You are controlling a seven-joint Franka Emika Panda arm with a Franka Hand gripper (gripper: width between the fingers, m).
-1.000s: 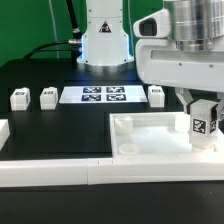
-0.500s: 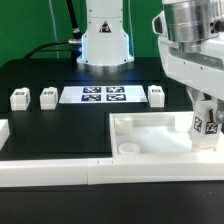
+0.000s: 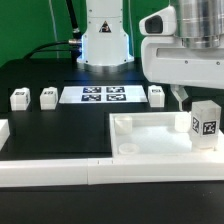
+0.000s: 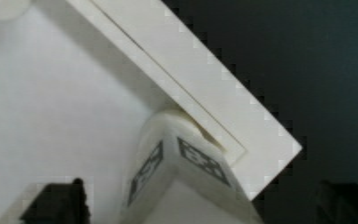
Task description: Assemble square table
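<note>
2 jaws wide apart, not gripping leg (image 3: pixel 204 122) upright in tabletop (image 3: pixel 150 130) cnr.

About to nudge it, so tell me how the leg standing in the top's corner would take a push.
The leg is a short upright block, so it likely won't roll. It looks like stiff, probably light plastic. Its seating in the top isn't visible, so it might tip.
</note>
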